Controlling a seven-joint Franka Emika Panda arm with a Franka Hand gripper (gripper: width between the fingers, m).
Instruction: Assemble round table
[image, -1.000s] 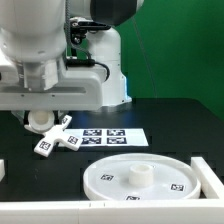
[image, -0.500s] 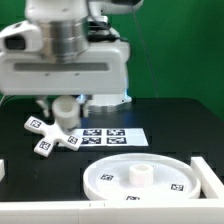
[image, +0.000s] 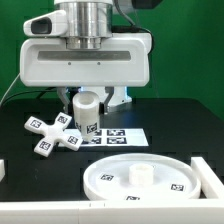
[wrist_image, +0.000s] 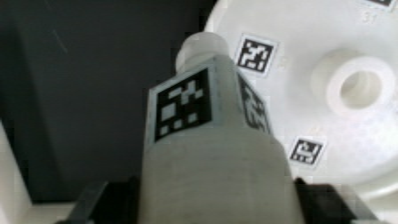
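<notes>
gripper (image: 88, 99) clamped on leg (image: 88, 113) | round disc (image: 170, 172) on desk below, off to one side | risk: leg meets disc hub off-centre, jams or slips in grip

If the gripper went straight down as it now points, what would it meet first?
The gripper carries the leg, which leads; below it seems to lie bare desk, beside the round disc. Depth unclear.

Claw (image: 88, 102) filled by the leg (image: 88, 115), marker board (image: 120, 137) behind, cross-shaped base (image: 52, 136) near on the exterior view's left, round disc (image: 140, 178) nearer the camera, desk (image: 182, 125) bare to the exterior view's right
</notes>
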